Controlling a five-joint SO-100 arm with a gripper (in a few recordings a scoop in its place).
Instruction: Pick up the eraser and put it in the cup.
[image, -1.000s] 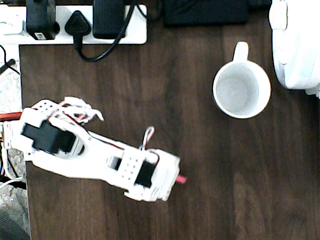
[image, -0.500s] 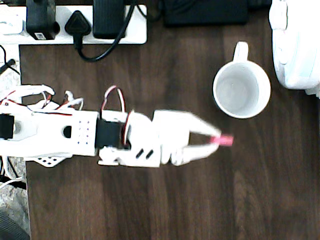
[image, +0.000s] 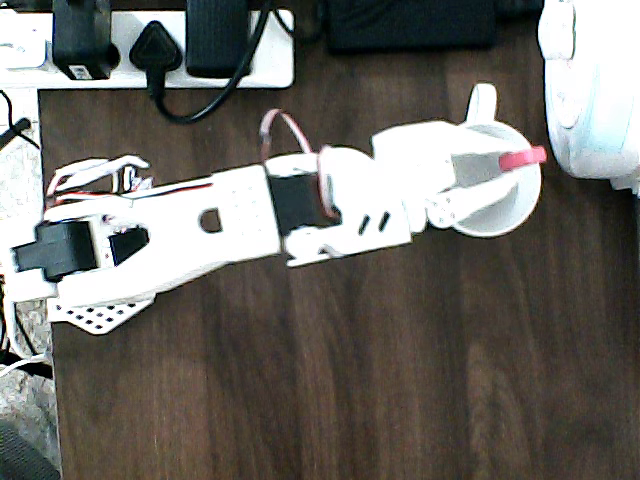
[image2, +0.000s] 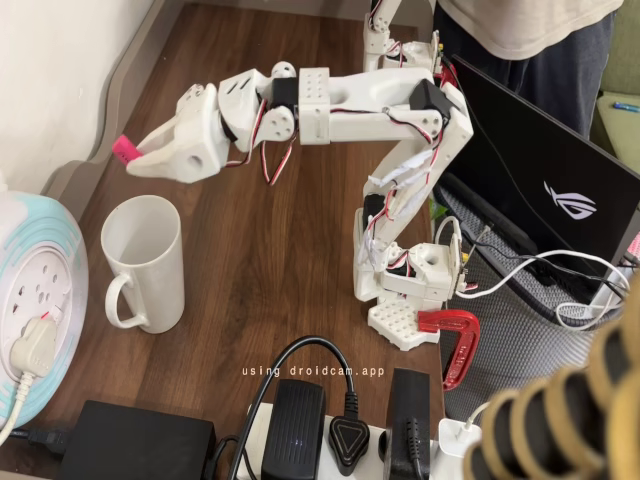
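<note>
My white gripper is shut on the eraser, a tiny pink-red block that sticks out past the fingertips. In the overhead view it lies over the mouth of the white cup, near the rim's right side; the cup's handle points to the top of the picture. The fixed view shows the gripper held in the air above the cup, with the eraser at its tip, well clear of the rim.
A large white appliance stands right beside the cup. A power strip with plugs and a black adapter line the table's far edge. A laptop and a person are behind the arm's base.
The arm has stretched out and swung from the lower left of the table up to the cup, carrying the eraser from the tabletop into the air over the cup's mouth.
</note>
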